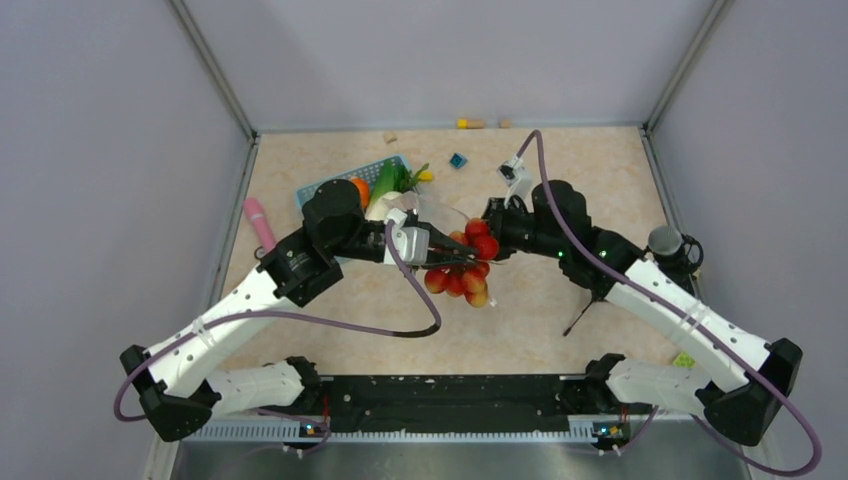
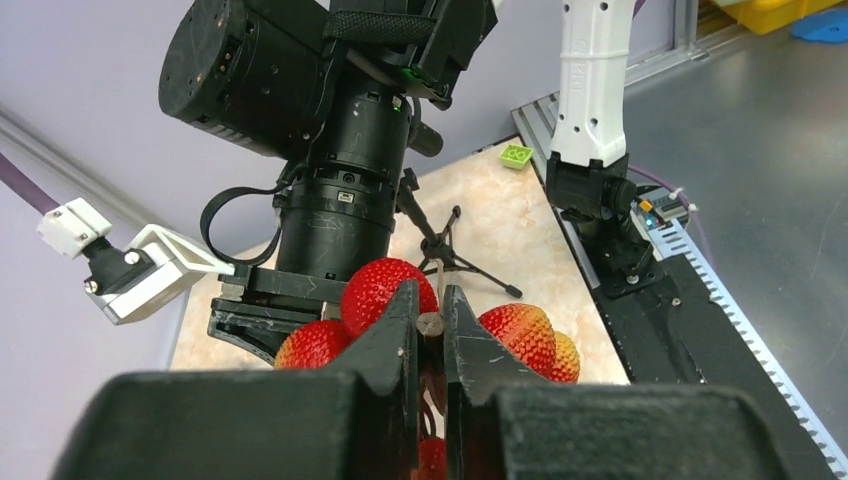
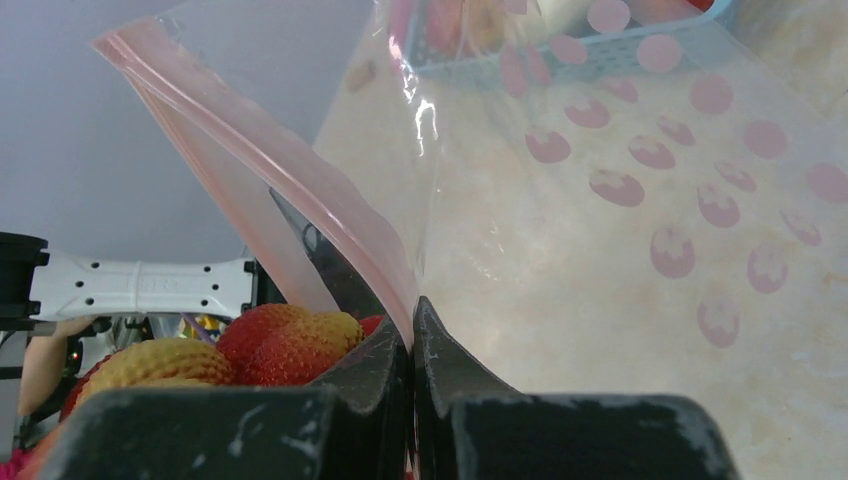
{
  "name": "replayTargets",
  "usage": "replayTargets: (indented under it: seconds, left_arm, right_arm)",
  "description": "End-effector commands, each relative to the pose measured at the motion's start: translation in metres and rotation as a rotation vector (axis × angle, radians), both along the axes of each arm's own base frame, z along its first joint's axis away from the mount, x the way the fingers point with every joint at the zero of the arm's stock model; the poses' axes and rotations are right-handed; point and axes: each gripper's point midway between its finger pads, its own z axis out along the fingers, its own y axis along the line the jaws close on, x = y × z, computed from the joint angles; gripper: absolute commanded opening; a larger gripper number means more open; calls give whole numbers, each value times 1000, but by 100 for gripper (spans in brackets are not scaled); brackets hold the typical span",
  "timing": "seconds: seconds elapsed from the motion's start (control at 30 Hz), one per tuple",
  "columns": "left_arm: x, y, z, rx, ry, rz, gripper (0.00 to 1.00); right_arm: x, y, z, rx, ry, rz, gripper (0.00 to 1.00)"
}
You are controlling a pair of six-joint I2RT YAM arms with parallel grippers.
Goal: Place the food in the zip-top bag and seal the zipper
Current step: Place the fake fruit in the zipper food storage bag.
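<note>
My left gripper (image 1: 447,249) is shut on the brown stem (image 2: 430,322) of the bunch of red-yellow cherries (image 1: 462,268) and holds it above the table; the cherries (image 2: 385,290) hang round its fingers. My right gripper (image 1: 492,238) faces it and is shut on the pale pink zipper (image 3: 300,190) of the clear zip-top bag (image 3: 560,170), holding the mouth up beside the cherries (image 3: 285,340). The bag (image 1: 440,215) is faint in the top view. More food, an orange fruit (image 1: 360,188) and green leafy vegetables (image 1: 392,178), lies in the basket.
The light blue lattice basket (image 1: 318,190) stands behind the left arm. A pink stick toy (image 1: 260,222) lies at the left. Small blocks (image 1: 458,160) lie at the back, a green one (image 1: 683,358) by the right arm. A small black tripod (image 1: 585,312) stands near the right arm.
</note>
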Motion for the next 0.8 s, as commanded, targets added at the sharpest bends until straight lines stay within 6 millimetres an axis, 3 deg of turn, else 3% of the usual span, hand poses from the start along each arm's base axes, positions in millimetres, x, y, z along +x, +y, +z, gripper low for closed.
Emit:
replayTargets:
  seconds: [0.0,0.33,0.53,0.6,0.77]
  left_arm:
    - [-1,4,21,-30,-122,-12,0]
    - [7,-9,7,-31,-147,-34,0]
    - [13,-13,8,-19,-140,-23,0]
    - [21,-13,6,-21,-87,37,0]
    - [49,-11,-28,-46,77,233,0]
  right_arm:
    - [1,2,-5,-8,12,10,0]
    - [-13,-4,-25,-87,103,47,0]
    - [-6,-24,-42,-179,105,-43,0]
    - [-2,-29,-37,-163,82,-79,0]
    - [2,-32,-2,-35,-6,-136,0]
